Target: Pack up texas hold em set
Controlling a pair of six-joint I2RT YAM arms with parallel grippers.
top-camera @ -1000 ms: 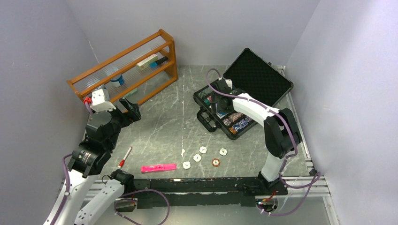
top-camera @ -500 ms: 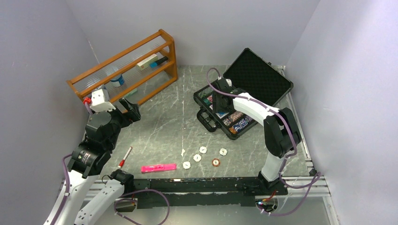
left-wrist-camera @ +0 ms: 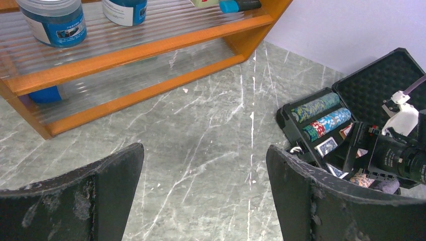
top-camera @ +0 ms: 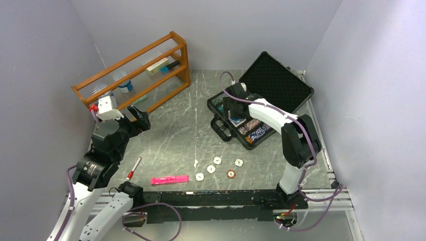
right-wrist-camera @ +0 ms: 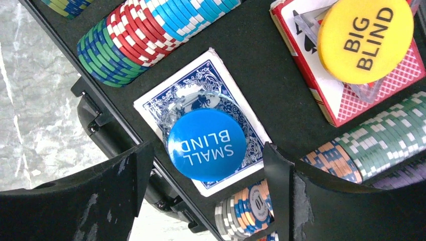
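The blue button (right-wrist-camera: 206, 144) is laid on a deck (right-wrist-camera: 196, 80) in the case (top-camera: 279, 80), the right gripper (right-wrist-camera: 207, 150) held wide around it, the left gripper (left-wrist-camera: 205, 150) wide too; the white discs (top-camera: 211, 169) should be fetched next

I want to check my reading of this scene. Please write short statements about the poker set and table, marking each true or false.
1. The blue SMALL BLIND button lies on the blue card deck. True.
2. Several small white discs lie on the table, outside the case. True.
3. The yellow BIG BLIND button lies on the table. False: it rests on the red deck.
4. The case lid is closed. False: it stands open.
5. The left gripper is shut. False: its jaws stand open, holding nothing.
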